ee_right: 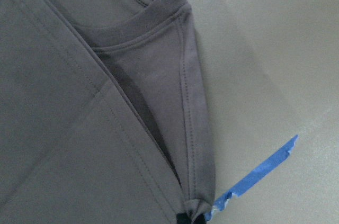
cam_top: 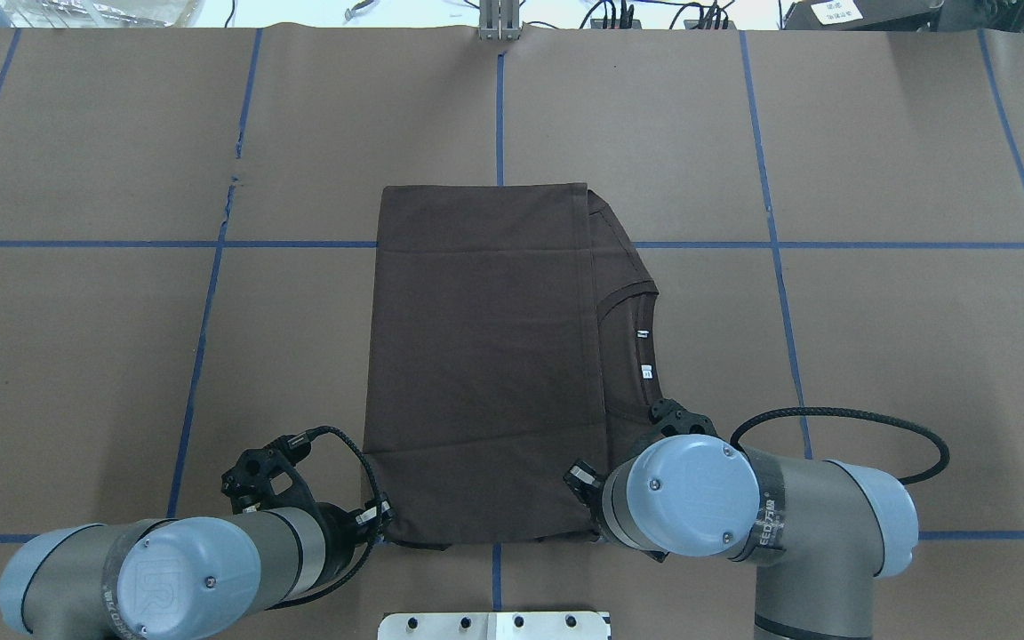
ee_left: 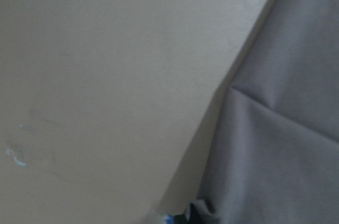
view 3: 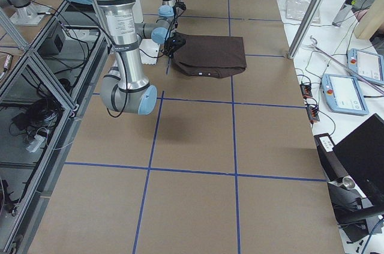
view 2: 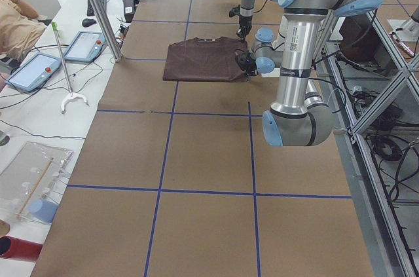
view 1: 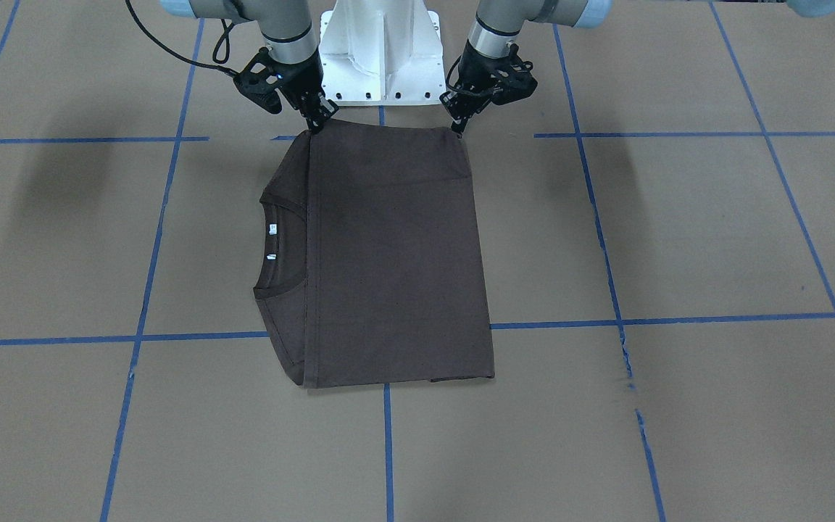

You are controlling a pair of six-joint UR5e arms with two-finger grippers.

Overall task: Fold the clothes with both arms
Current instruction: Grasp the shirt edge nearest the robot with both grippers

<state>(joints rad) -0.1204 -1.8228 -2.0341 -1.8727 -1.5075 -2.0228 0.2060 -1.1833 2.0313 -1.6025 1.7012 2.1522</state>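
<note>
The dark brown T-shirt (view 1: 396,254) lies folded into a flat rectangle on the brown table, its ribbed collar (view 1: 280,250) and white neck labels (view 1: 272,229) showing along one side. Both arms reach down to the shirt's edge nearest the robot base. My left gripper (view 1: 456,126) is shut on one corner of that edge, and the left wrist view shows bunched cloth (ee_left: 204,211) at its tip. My right gripper (view 1: 314,122) is shut on the other corner, beside the collar. The right wrist view shows that corner (ee_right: 195,205) pinched. In the overhead view the right wrist hides its fingers.
The white pedestal base (view 1: 380,54) stands just behind the shirt's held edge. Blue tape lines (view 1: 193,336) grid the brown table cover. Metal poles (view 2: 98,8), tablets (view 2: 36,71) and a person's arm (view 2: 16,5) are off the table's far side.
</note>
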